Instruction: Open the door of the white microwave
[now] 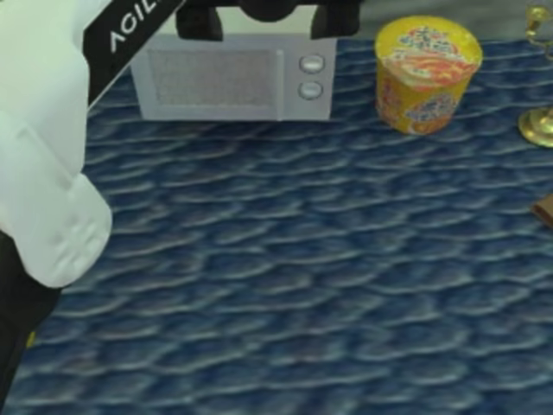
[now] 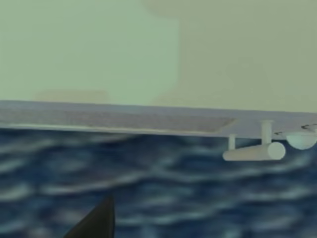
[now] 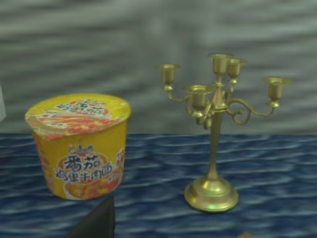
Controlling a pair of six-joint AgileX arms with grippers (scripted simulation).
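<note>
Left arm reaching over a shut microwave at the far edge

Rippled blue cloth covers the counter [image 1: 285, 259]. At the far left, the boxy white microwave [image 1: 233, 82], its mesh-windowed door [image 1: 212, 79] flat and closed. The left claw [image 1: 259, 17] hovers above it, grip unclear; right claw unseen.
</note>
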